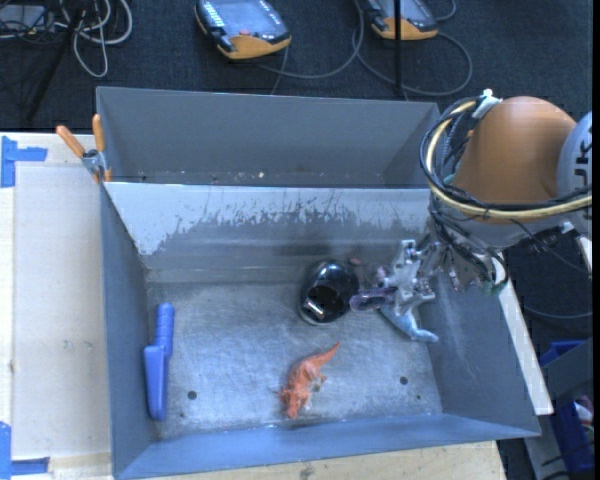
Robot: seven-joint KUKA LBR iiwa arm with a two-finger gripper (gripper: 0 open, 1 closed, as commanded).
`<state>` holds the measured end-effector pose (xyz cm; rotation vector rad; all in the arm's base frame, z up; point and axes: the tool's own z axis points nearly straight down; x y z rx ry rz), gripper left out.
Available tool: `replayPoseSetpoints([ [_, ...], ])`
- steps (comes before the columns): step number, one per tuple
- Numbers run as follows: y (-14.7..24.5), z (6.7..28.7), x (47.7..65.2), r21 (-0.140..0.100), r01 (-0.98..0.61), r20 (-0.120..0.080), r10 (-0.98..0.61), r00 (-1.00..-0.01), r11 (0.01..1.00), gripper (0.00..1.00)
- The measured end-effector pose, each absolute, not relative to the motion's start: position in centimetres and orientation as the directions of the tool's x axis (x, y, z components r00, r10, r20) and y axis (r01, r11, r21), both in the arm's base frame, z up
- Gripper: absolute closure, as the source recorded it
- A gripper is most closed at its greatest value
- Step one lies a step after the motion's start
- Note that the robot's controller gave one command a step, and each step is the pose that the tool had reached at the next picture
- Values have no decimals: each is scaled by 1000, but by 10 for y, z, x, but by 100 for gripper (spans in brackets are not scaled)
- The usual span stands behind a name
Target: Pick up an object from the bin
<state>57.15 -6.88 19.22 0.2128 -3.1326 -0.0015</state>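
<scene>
Arm: reaching in from the view's right, bent down over the right end of the bin [270,153]; wrist under a rounded orange cover [512,148] ringed by looped cables [442,173].

Gripper [412,286]: low inside the bin, near the floor, pointing down and toward the view's left, close to the foot of the right-hand sloping wall.

Gripper opening: cannot be told (metal parts and small things overlap there).

Held thing: none seen for certain.

Nearest thing: a small light-blue toy [414,325], pointed at one end, lying on the floor just beside the gripper on the side facing the near wall; touching or merely close, cannot be told.

Next nearest: a small purple piece [372,296], just beside the gripper on the view's left, lying between it and the black thing.

Farther that way: a glossy black rounded thing [328,290], near the gripper, resting where the floor meets the back slope, touching or almost touching the purple piece.

Toward the near wall and the view's left of the gripper: an orange dinosaur toy [305,380], lying flat, tail end pointing back up toward the gripper, well apart from it.

Farthest from the gripper: a long blue bar [158,360], lying along the foot of the left wall, across the whole floor from the gripper.

Bin contents overall: five loose things, spread out singly, none stacked.
</scene>
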Motion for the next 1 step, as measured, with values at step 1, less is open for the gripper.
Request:
replayPoseSetpoints([
  [1, -66, 223, 557, 0, -165, -1, -165, -986, 986, 100],
])
